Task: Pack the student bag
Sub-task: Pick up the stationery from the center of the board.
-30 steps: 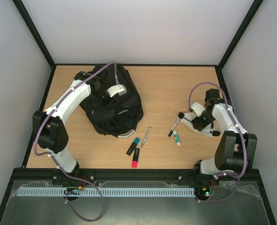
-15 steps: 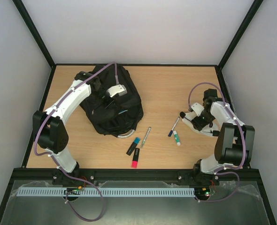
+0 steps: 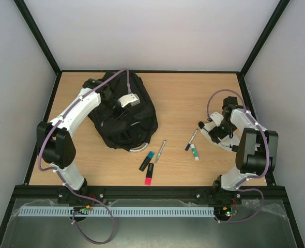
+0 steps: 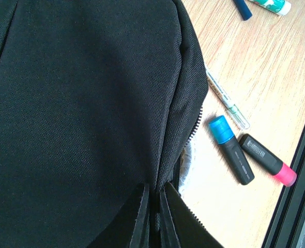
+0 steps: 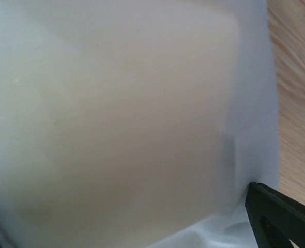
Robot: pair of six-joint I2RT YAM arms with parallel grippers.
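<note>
Top external view, left to right: student bag (image 3: 122, 111) lies far-left on the table (image 3: 183, 98). The left gripper (image 4: 153, 206) rests on it, jaws together at the zip seam; whether they pinch the fabric cannot be told. Near-centre, unmoved and unpacked, lie two highlighters (image 3: 146, 160), a silver pen (image 3: 161, 151), a dark pen (image 3: 191, 140) and a green marker (image 3: 194, 151). Just right of them, the right gripper (image 3: 216, 133) has its arm folded tighter than a second ago. Its jaws are now apart against a blurred white surface (image 5: 116, 119). Judged: holding the white case.
</note>
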